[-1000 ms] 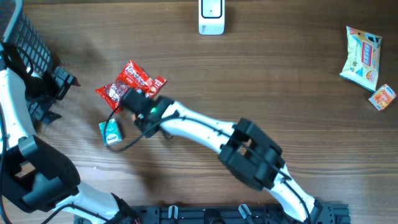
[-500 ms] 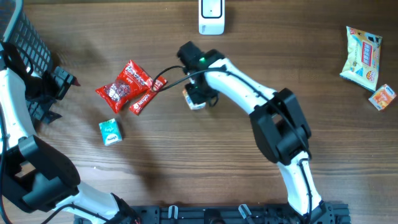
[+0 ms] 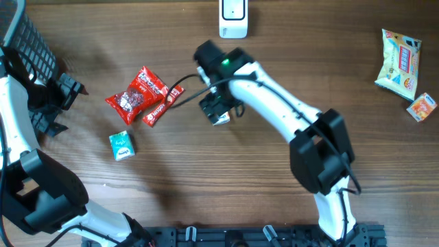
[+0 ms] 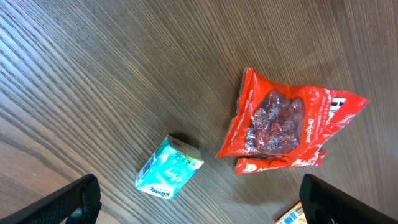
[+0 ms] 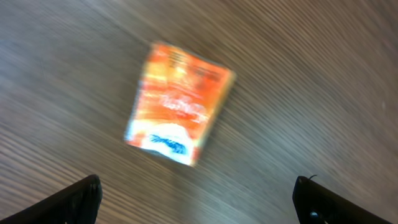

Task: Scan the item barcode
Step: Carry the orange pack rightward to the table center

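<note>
Kleenex on teal pack (image 4: 169,176); Original on red bag (image 4: 283,121); orange pack (image 5: 179,102) unreadable.

A red snack bag (image 4: 280,121) with a clear window of dark red pieces lies right of centre on a wooden table (image 4: 93,74), the word "Original" printed along its side. A narrow red wrapper (image 4: 280,163) pokes out from under its lower edge. Near it, to the lower left, sits a teal tissue pack (image 4: 168,175), turned at an angle. The corner of a yellow-and-orange packet (image 4: 292,216) shows at the bottom edge. The left gripper (image 4: 205,208) hangs above, its dark fingers (image 4: 65,202) spread to the two bottom corners.
</note>
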You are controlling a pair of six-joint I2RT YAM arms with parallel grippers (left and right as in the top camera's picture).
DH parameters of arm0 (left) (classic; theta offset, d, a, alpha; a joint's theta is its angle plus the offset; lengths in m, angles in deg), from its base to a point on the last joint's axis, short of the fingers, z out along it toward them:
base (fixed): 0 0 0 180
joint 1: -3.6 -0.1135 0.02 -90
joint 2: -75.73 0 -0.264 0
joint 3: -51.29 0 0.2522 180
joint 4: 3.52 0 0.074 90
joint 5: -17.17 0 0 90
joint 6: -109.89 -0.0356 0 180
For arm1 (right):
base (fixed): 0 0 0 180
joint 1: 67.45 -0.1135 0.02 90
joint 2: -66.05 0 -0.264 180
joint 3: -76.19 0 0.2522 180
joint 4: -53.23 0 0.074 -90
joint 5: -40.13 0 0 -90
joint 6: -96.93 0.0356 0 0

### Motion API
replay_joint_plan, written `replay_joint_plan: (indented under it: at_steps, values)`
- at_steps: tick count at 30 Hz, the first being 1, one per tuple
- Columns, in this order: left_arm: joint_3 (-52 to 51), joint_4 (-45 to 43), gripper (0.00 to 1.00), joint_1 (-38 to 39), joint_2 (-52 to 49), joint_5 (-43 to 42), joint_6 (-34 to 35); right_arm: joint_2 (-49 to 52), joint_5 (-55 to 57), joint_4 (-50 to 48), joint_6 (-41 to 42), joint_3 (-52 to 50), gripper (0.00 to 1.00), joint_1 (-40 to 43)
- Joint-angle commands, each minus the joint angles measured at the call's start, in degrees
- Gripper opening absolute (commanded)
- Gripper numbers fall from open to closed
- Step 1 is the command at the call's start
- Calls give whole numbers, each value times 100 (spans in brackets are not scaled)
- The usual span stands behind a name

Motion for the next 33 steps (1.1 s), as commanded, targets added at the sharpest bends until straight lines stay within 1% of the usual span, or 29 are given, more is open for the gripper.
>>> replay_joint_plan:
  at_steps: [1,4,7,10,12,17,18,24,31,33]
  values:
    - [44,-17,100,-101,22,-9,142,-33,621,-282,-109,-448,97,-634]
    - [44,-17,100,-101,22,-9,142,-33,782,-612,-76,-787,92,-1025]
    - [44,-17,100,-101,22,-9,142,-28,1307,-935,44,-1158,84,-1327]
    - [44,-20,100,-101,22,-9,142,-28,2039,-1224,269,-1499,82,-1447]
    - [44,-17,100,-101,22,-9,142,-28,2251,-1357,297,-1644,80,-1445]
    - [44,-15,100,-101,22,-9,142,-28,2284,-1523,284,-1700,78,-1325]
    - [44,-15,100,-101,22,-9,140,-28,2277,-1659,166,-1700,77,-1287]
    - [44,-4,100,-101,22,-9,142,-26,2247,-2028,-129,-1700,70,-1231]
    - [44,2,100,-101,22,-7,140,-26,1572,-2155,-127,-1703,61,-905]
    - [44,2,100,-101,22,-7,140,-26,1539,-2138,-111,-1705,58,-778]
